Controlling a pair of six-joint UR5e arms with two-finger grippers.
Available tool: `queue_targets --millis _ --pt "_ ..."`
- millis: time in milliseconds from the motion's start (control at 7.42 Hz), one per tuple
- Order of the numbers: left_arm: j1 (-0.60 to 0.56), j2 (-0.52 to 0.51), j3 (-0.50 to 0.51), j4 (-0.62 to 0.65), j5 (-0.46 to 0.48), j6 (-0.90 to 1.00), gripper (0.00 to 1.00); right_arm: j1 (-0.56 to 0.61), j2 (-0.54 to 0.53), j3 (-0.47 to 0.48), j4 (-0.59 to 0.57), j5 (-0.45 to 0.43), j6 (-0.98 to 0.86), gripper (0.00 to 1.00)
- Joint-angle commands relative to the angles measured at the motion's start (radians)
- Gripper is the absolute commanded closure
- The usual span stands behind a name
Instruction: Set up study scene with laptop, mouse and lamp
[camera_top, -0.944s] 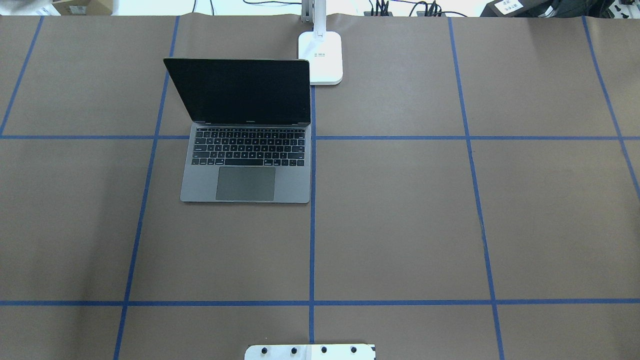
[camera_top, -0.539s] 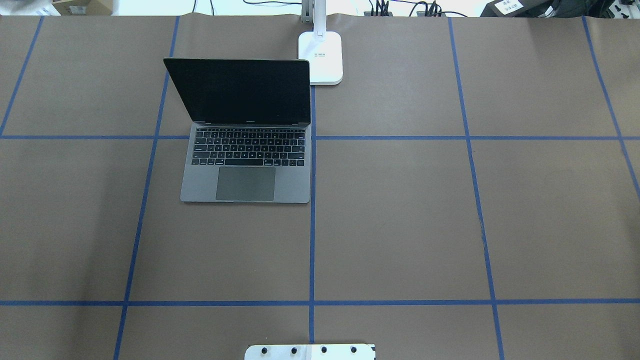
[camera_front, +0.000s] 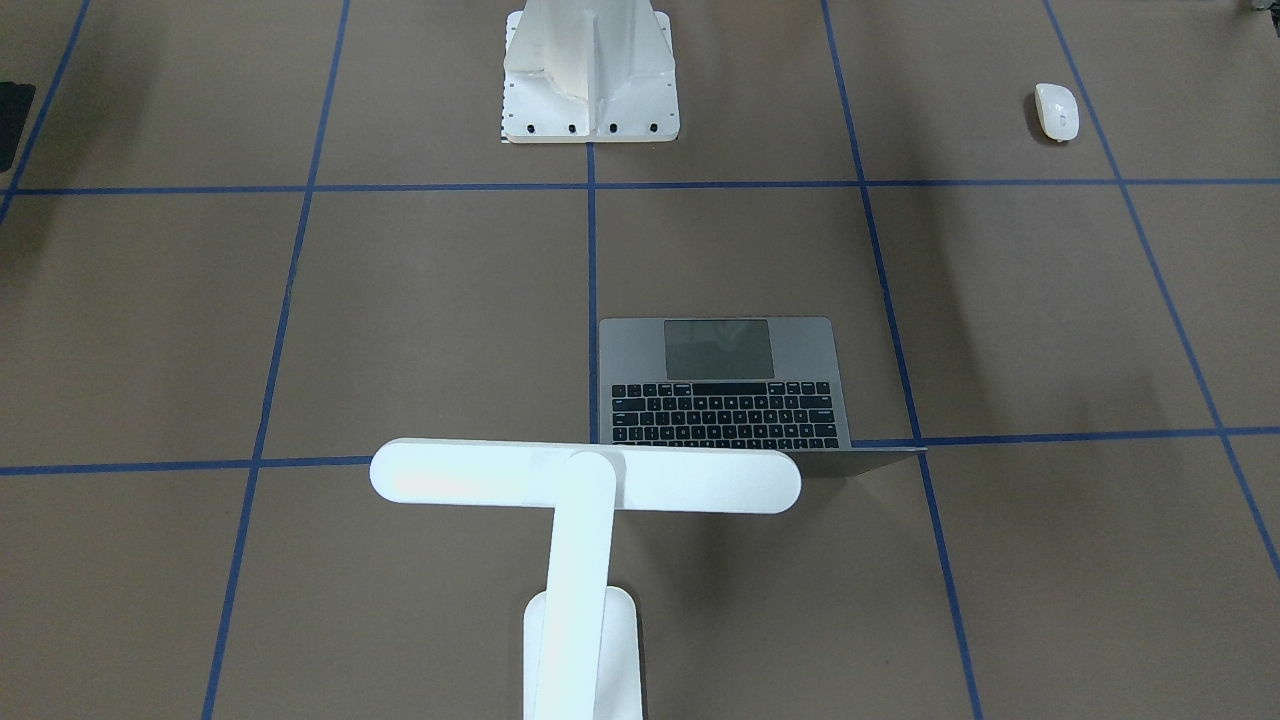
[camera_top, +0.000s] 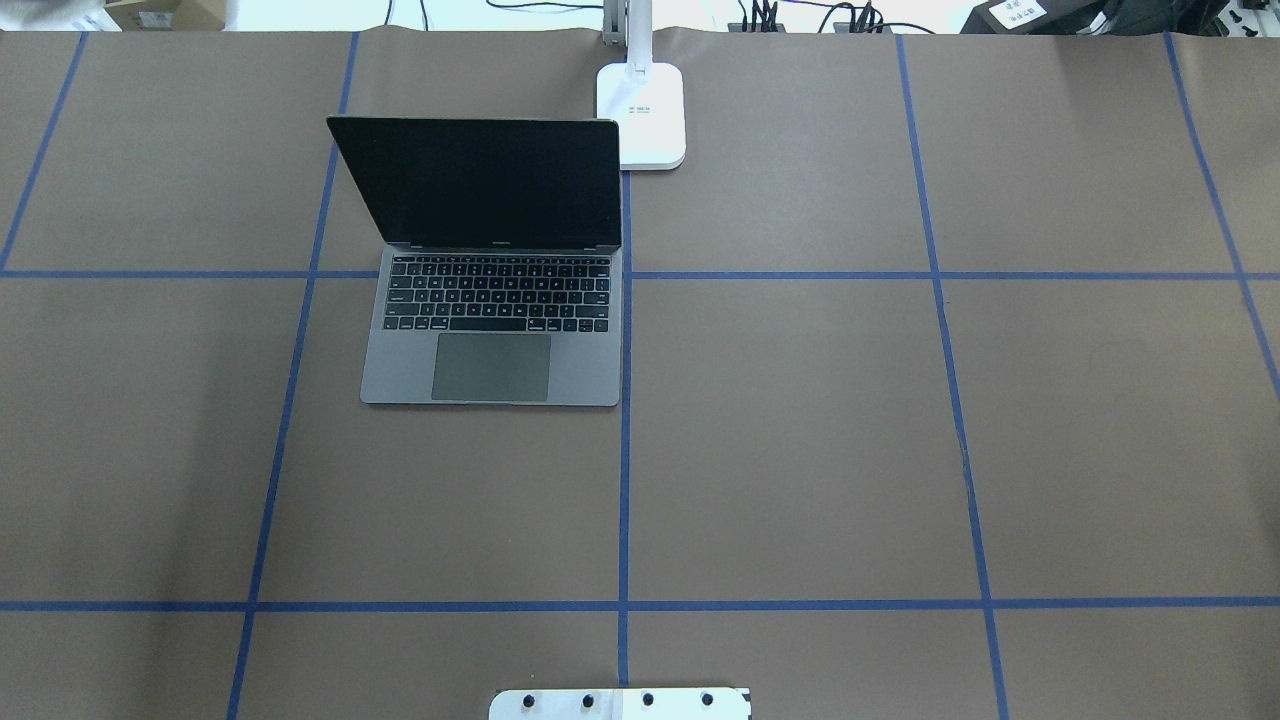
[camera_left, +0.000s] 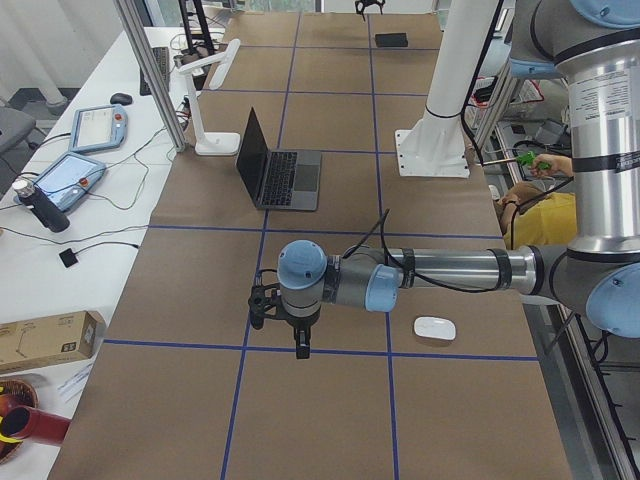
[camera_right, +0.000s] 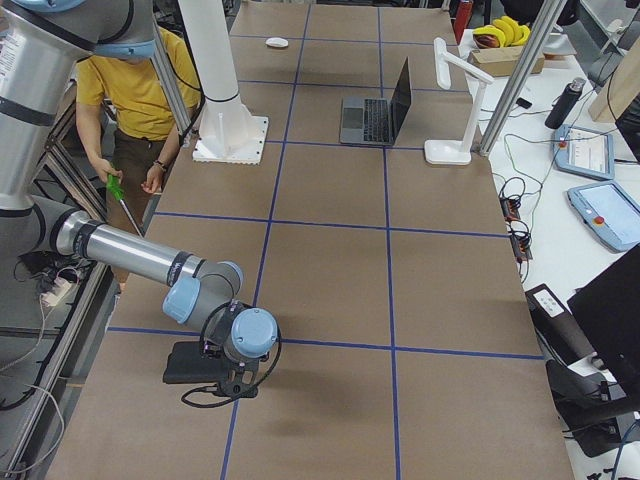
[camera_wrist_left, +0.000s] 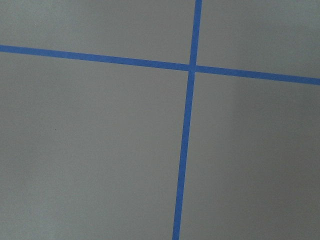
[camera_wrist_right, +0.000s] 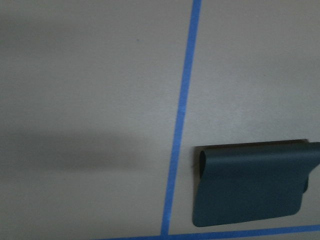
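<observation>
The space-grey laptop (camera_top: 490, 340) stands open on the brown table, its black screen upright; it also shows in the front view (camera_front: 730, 380). The white lamp (camera_front: 585, 477) stands just behind the laptop's right corner, base (camera_top: 641, 115) at the far edge. The white mouse (camera_front: 1057, 110) lies near the robot's left side, also in the left view (camera_left: 435, 327). My left gripper (camera_left: 300, 345) hangs over the table, apart from the mouse; it is open. My right gripper (camera_right: 235, 390) hovers at the flat black pad (camera_right: 190, 362); I cannot tell its state.
The white bolted pedestal (camera_front: 590, 70) stands at the table's near middle edge. The black pad (camera_wrist_right: 250, 182) lies by a blue tape line. A person in a yellow shirt (camera_right: 150, 80) stands beside the table. Tablets and cables (camera_left: 75, 170) lie on the side bench.
</observation>
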Motion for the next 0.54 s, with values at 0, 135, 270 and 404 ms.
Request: queue_targets --millis 0,135,270,404 --pt "0.0 0.001 0.0 -0.001 0.0 0.0 0.0 -0.123 0.007 -0.046 0.0 -0.014 0.016 0.02" --pt "0.0 0.001 0.002 -0.001 0.0 0.0 0.0 -0.151 0.024 -0.081 0.0 -0.016 0.014 0.02" --pt "0.0 0.001 0.002 -0.003 0.0 0.0 0.0 -0.171 0.038 -0.109 0.0 -0.017 0.014 0.02" --pt "0.0 0.001 0.0 -0.003 0.0 0.002 0.0 -0.182 0.059 -0.145 0.0 -0.016 0.014 0.06"
